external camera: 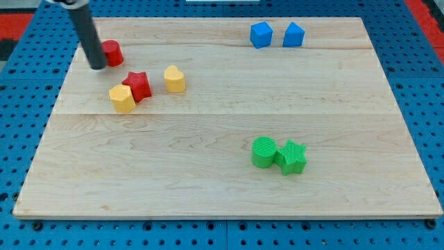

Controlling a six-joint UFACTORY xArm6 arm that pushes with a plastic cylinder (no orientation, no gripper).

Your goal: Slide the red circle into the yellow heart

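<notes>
The red circle (113,53) lies near the view's top left of the wooden board (222,180). My tip (98,67) rests on the board at the circle's lower left edge, touching or nearly touching it. The yellow heart (174,79) sits to the right of and below the circle, about a hand's width away. A red star (138,86) lies between them, lower down, touching a yellow hexagonal block (122,98) at its lower left.
Two blue blocks (261,34) (293,35) stand side by side near the view's top edge, right of centre. A green cylinder (263,152) touches a green star (292,156) at the lower right. Blue pegboard surrounds the board.
</notes>
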